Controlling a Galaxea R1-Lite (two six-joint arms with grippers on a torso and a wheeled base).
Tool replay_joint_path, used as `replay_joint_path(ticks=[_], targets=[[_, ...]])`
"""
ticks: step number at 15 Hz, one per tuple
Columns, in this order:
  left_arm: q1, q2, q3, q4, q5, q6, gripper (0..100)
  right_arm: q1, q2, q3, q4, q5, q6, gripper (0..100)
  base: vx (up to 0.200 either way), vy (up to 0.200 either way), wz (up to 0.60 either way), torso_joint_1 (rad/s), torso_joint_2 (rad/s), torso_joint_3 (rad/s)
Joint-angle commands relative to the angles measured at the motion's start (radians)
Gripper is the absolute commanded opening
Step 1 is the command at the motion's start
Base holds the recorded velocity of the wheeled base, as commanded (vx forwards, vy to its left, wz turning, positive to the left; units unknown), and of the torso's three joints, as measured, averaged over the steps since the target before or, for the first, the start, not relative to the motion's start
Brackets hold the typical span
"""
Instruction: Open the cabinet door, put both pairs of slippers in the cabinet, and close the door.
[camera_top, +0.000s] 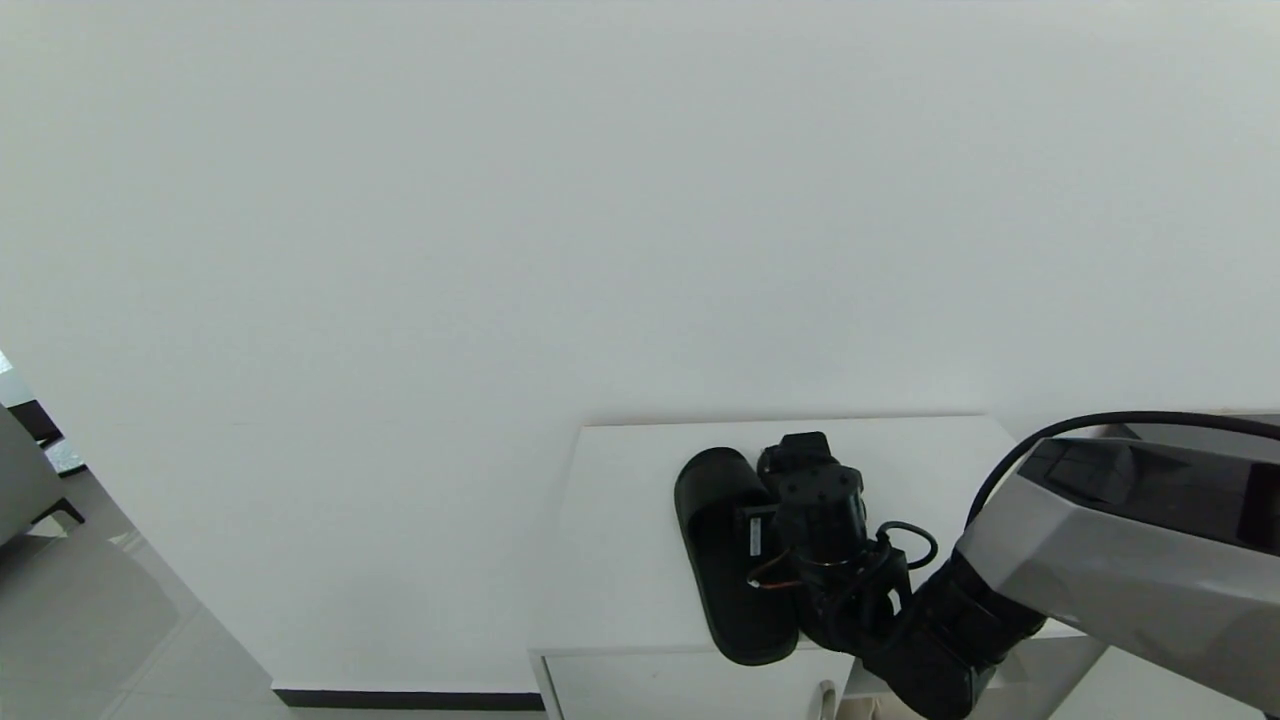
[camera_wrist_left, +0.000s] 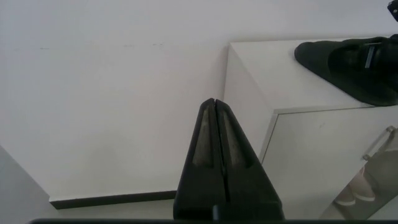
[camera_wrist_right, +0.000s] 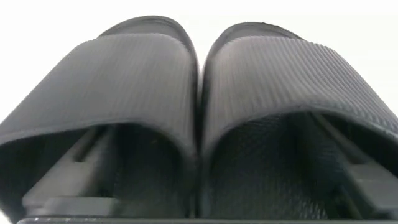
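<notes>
Right gripper (camera_wrist_right: 208, 163), jaws spread, one finger (camera_wrist_right: 74, 158) under each strap of the black slippers (camera_wrist_right: 137, 74), which lie side by side on the cabinet top (camera_top: 620, 520). A sound grasp would likely pinch both inner strap walls evenly before lifting. Straps ribbed, matte, seemingly pliable. Left gripper (camera_wrist_left: 215, 143) clenched empty, beside the cabinet.

Blk slippers (camera_top: 725, 560) matt, ribbed straps; cabinet (camera_top: 620, 560) smooth, matt.
</notes>
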Motion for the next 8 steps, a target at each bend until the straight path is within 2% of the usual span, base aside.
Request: replay_joint_path(ticks=[1, 6, 8], targets=[[0.000, 0.001, 0.000, 0.000, 0.000, 0.000, 0, -0.001, 0.016, -0.010, 0.000, 0.000, -0.002, 0, 0.000, 0.000, 0.00, 0.000, 0.00, 0.000], [0.000, 0.001, 0.000, -0.001, 0.000, -0.002, 0, -0.002, -0.014, -0.008, -0.003, 0.000, -0.006, 0, 0.000, 0.000, 0.00, 0.000, 0.00, 0.000], [0.000, 0.001, 0.000, -0.001, 0.000, -0.002, 0, 0.004, -0.114, 0.088, -0.003, 0.087, -0.006, 0, 0.000, 0.000, 0.00, 0.000, 0.00, 0.000]])
